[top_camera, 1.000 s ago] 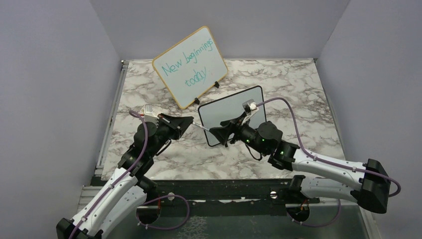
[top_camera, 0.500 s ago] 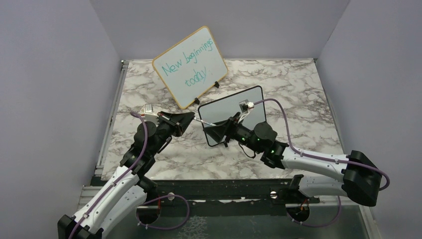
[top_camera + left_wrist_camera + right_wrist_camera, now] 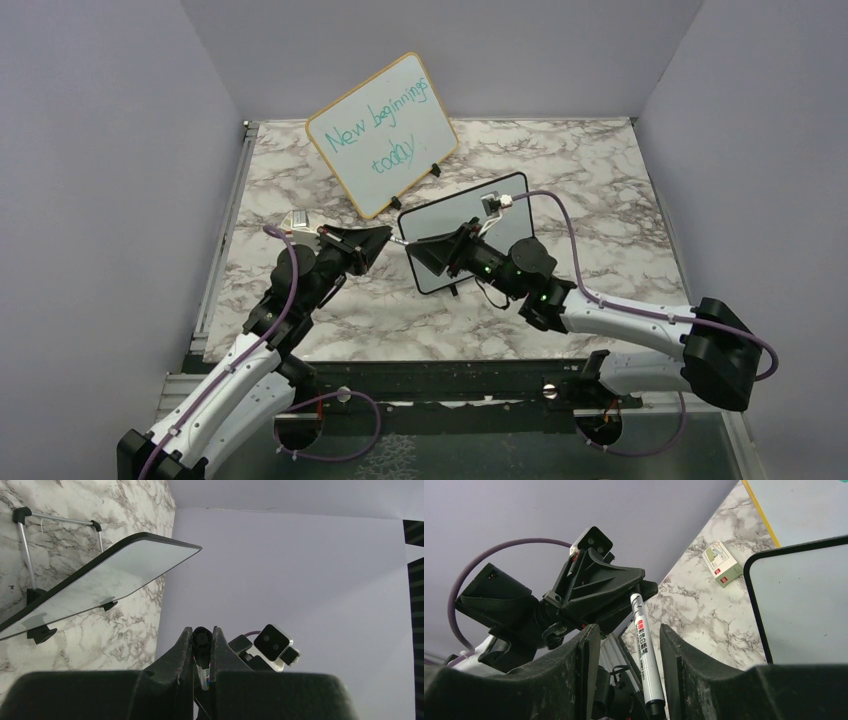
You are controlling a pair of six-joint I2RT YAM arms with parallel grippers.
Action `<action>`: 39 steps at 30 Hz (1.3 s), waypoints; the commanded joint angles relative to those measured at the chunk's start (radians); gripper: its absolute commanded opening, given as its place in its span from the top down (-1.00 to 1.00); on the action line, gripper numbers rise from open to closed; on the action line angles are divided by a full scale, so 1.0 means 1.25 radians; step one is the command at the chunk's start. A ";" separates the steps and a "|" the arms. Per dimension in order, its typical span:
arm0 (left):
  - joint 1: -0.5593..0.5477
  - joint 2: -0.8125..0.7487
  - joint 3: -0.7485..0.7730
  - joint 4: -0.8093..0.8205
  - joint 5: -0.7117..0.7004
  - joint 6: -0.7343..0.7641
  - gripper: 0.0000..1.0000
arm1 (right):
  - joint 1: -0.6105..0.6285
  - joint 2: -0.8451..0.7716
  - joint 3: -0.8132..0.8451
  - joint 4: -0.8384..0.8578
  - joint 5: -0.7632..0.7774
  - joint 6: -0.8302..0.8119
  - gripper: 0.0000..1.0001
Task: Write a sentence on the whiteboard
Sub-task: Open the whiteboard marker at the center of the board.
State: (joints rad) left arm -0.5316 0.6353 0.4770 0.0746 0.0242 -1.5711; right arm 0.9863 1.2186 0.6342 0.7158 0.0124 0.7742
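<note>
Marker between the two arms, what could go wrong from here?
1. The right end effector straddles the marker off-centre, with one finger much nearer. Closing could twist the marker in the shut left end effector or knock it loose.
2. The whiteboard stands propped on small feet just beside the right arm, so a sideways swing could tip it.

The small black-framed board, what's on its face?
The whiteboard looks blank wherever its face shows, no writing. From above, the right gripper and arm cover its lower part, so that cannot be checked.
</note>
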 commanded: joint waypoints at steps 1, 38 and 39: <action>0.001 0.000 -0.009 0.037 0.020 -0.027 1.00 | -0.006 0.017 0.030 0.030 -0.049 0.024 0.00; 0.001 -0.007 0.050 -0.027 0.037 0.046 1.00 | -0.018 -0.015 0.033 -0.010 -0.101 0.017 0.28; 0.001 -0.007 0.050 -0.025 0.037 0.046 1.00 | -0.018 -0.014 0.034 -0.011 -0.104 0.017 0.28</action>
State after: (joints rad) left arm -0.5316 0.6292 0.5148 0.0574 0.0414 -1.5070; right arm 0.9688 1.2076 0.6388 0.7006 -0.0784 0.8005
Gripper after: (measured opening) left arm 0.083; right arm 0.361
